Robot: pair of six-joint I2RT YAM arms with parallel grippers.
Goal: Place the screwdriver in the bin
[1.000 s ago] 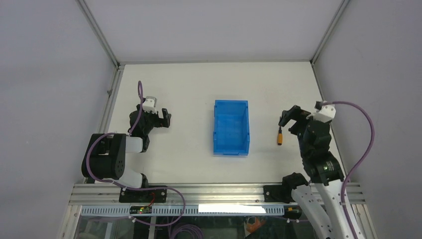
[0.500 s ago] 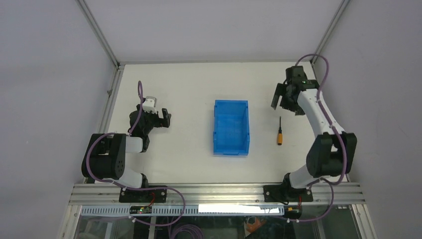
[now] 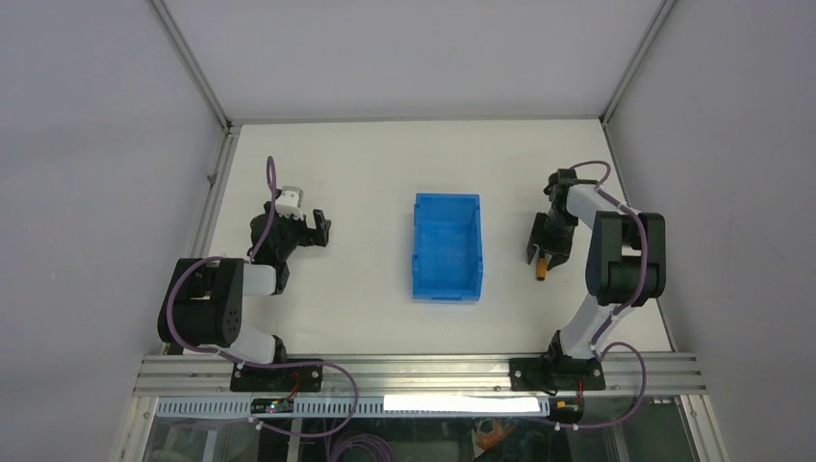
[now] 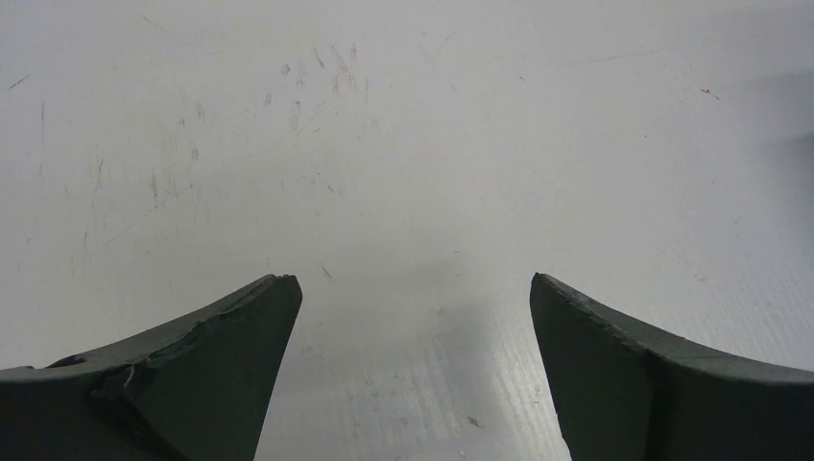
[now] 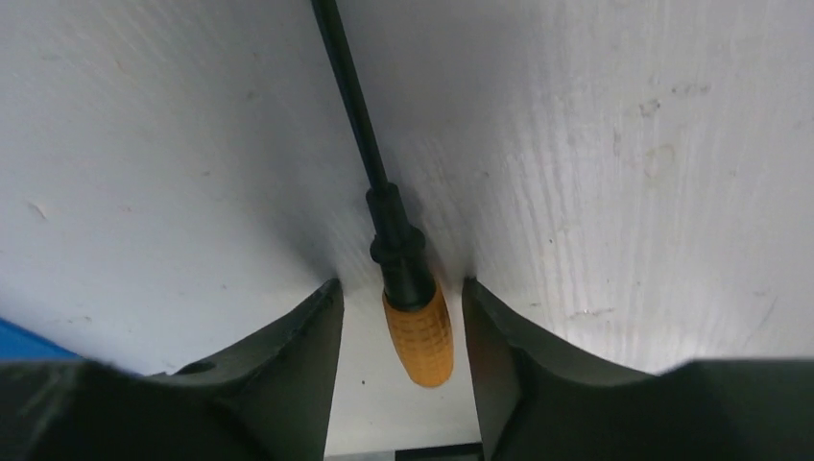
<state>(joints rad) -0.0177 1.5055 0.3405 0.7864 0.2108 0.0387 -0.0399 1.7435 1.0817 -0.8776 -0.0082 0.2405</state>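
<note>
The screwdriver (image 3: pixel 542 268) lies on the white table right of the blue bin (image 3: pixel 447 199), its orange handle (image 5: pixel 419 332) toward me and its black shaft (image 5: pixel 350 91) running away. My right gripper (image 3: pixel 543 252) is lowered over it and open, its fingers (image 5: pixel 288 360) standing on either side of the handle with a narrow gap on each side. The right wrist view shows my right gripper (image 5: pixel 401 288) down at table height. Far to the left my left gripper (image 3: pixel 322 229) rests open over bare table, nothing between its fingers (image 4: pixel 230 336).
A sliver of the bin's blue wall (image 5: pixel 14 336) shows at the left edge of the right wrist view. Aluminium posts stand at the table's back corners (image 3: pixel 229 125), and a metal rail (image 3: pixel 414 371) runs along the near edge.
My right arm came down from almost straight above onto the screwdriver, and its jaws narrowed around the handle. The left arm, bin and screwdriver stayed put.
</note>
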